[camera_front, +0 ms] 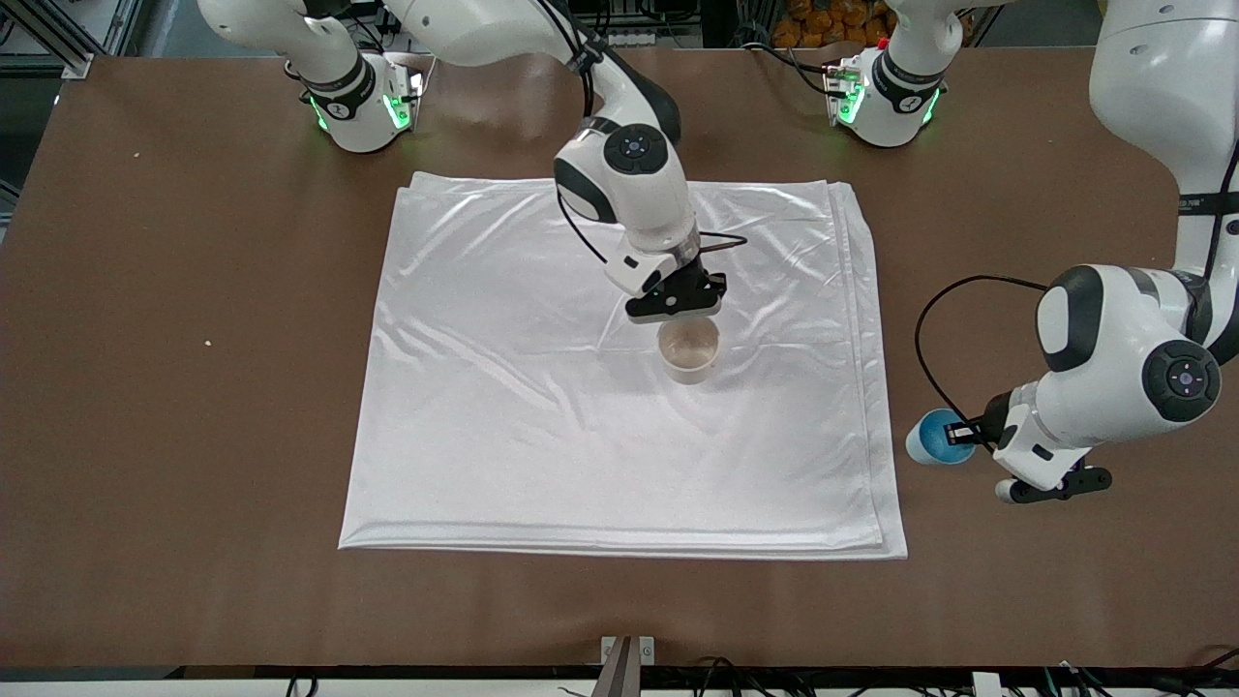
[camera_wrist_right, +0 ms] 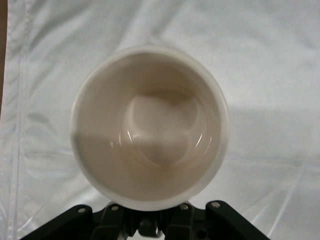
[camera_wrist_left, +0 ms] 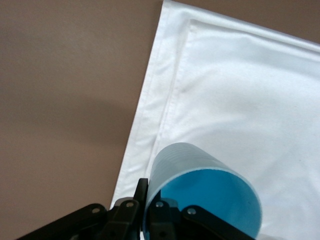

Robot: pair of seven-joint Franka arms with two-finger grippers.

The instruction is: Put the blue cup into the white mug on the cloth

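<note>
Two pairs of jaws are loaded: your left gripper (camera_front: 968,433) pinches the rim of the blue cup (camera_front: 935,438), tipped on its side over the counter (camera_front: 194,387) just off the cloth (camera_front: 503,426); your right gripper (camera_front: 678,308) clamps the white mug (camera_front: 689,350), upright on the cloth. If you leave the cup tilted, its rim may strike the mug's lip or the right jaws. The left wrist lies low and level; the right arm points steeply down.
</note>
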